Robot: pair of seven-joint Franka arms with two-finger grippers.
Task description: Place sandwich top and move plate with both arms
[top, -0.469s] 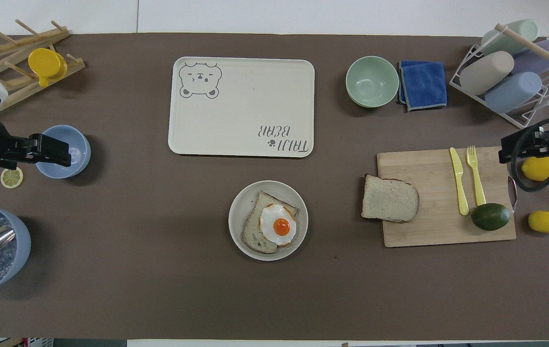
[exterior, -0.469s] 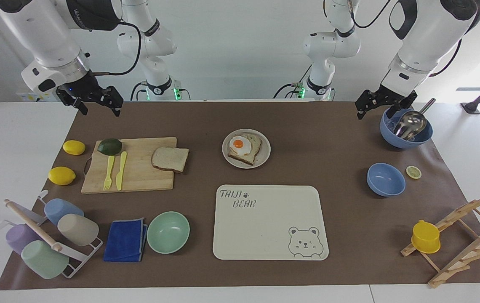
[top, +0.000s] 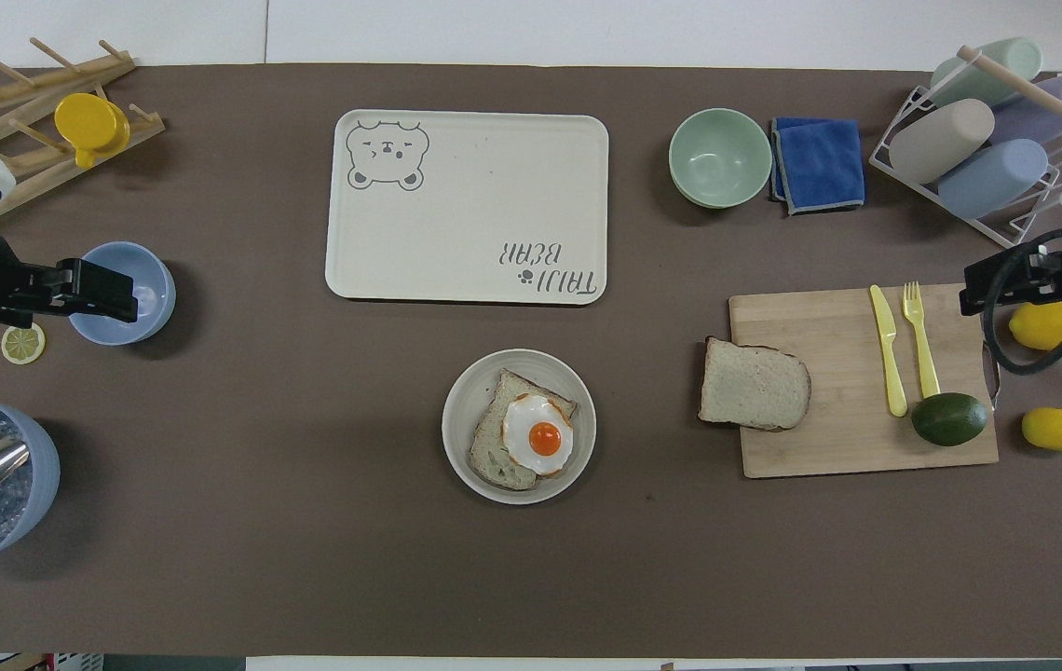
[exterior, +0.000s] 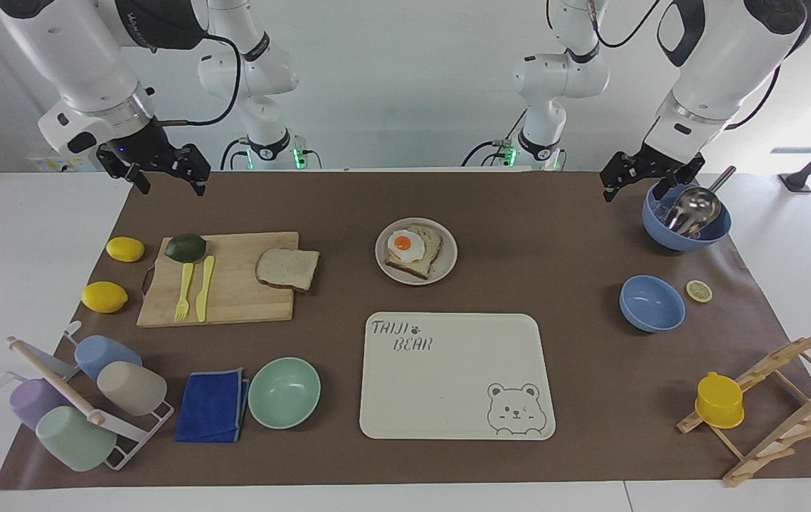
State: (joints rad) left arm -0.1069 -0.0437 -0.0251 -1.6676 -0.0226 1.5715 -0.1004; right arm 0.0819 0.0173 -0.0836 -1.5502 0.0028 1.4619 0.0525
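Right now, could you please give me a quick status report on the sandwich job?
Right gripper and left gripper both raised, holding nothing. Bread slice on the cutting board, untouched. Plate holds the egg slice. Nothing between bread and plate.

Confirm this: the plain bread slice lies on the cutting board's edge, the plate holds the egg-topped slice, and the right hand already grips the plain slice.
Wrong on the last point. The facing view shows the right hand up in the air, apart from the plain bread slice, gripping nothing. The rest stands: that slice lies on the cutting board edge, and the plate holds the egg-topped slice.
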